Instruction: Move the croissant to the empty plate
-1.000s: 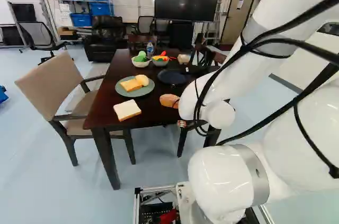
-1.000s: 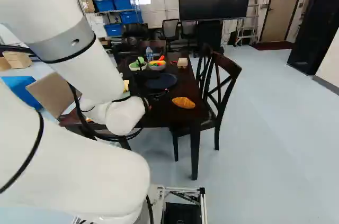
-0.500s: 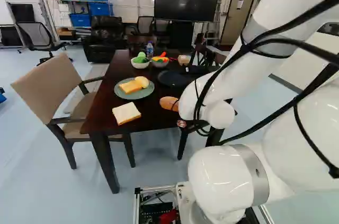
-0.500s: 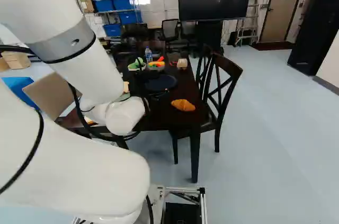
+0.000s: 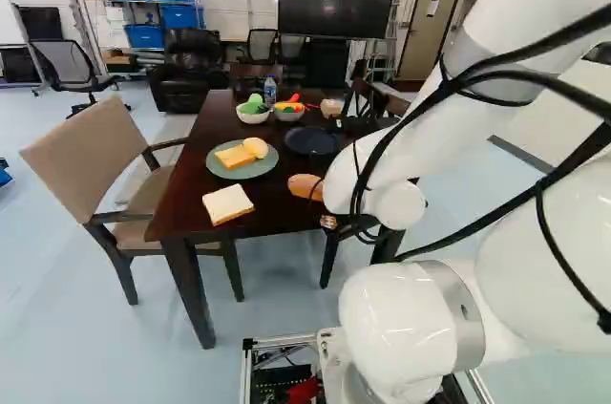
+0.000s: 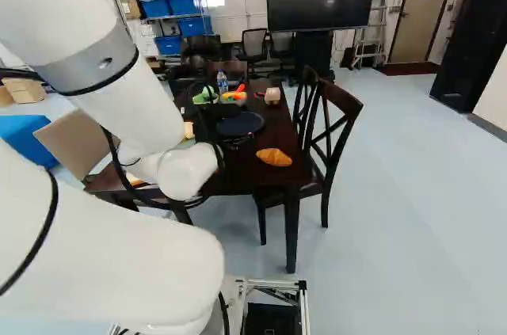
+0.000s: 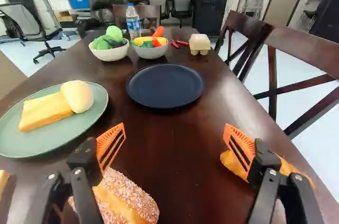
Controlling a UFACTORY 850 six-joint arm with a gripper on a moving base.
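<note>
Plainly, none of the carrying is done: the croissant point(image 6: 273, 157) lies on the dark table point(image 7: 177, 181), by its near right edge, to the right of the sugar-topped bread point(image 7: 130, 197). The gripper point(image 7: 175, 127) has its fingers wide apart, holding nothing; one overlaps the croissant in the wrist view, though I cannot tell whether they touch. Farther off, the dark blue plate point(image 7: 165, 86) is bare, while the green plate point(image 7: 71, 131) at left bears food. Everything seems left to do: line up, grip, lift, carry to the far plate, release.
</note>
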